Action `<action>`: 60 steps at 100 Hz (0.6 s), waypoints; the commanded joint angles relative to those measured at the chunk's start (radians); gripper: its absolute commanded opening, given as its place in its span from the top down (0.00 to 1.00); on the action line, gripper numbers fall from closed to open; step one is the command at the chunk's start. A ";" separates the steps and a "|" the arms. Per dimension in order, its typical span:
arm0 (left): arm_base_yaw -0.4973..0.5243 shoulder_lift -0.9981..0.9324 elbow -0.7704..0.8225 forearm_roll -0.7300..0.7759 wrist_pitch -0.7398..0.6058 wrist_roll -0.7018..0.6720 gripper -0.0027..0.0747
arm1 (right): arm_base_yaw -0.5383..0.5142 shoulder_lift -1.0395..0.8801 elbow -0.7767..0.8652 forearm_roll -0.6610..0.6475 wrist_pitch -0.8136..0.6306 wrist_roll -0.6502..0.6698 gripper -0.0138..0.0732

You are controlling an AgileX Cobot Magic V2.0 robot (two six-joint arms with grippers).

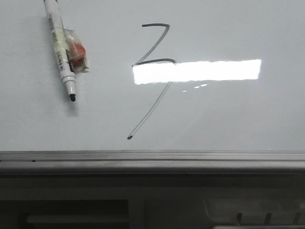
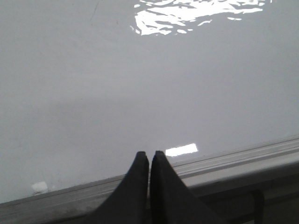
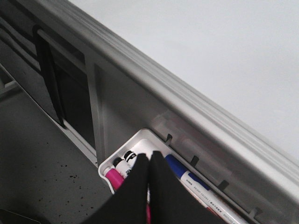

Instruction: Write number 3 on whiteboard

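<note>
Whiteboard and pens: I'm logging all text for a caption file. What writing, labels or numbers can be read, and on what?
"3": hand-drawn on the whiteboard, the number 3, part under glare.
Marker pen lying on the board: barrel label print, too small to read.
Pens in the white tray: blue-capped pen has print, too blurred to read.

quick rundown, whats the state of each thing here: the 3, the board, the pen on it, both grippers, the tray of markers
number 3: drawn, glare across its middle
whiteboard: lying flat, otherwise unmarked
marker pen: uncapped, lying on the board, tip bare
left gripper: shut, empty
right gripper: shut, empty
marker tray: holding several capped markers
</note>
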 commanded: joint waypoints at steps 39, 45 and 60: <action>0.005 -0.025 0.011 -0.009 -0.048 -0.011 0.99 | -0.207 -0.112 0.056 -0.203 -0.053 0.276 0.91; 0.005 -0.025 0.011 -0.009 -0.048 -0.011 0.99 | -0.280 -0.153 0.056 -0.207 -0.017 0.276 0.91; 0.005 -0.025 0.011 -0.009 -0.048 -0.011 0.99 | -0.440 -0.298 0.056 -0.207 0.099 0.276 0.91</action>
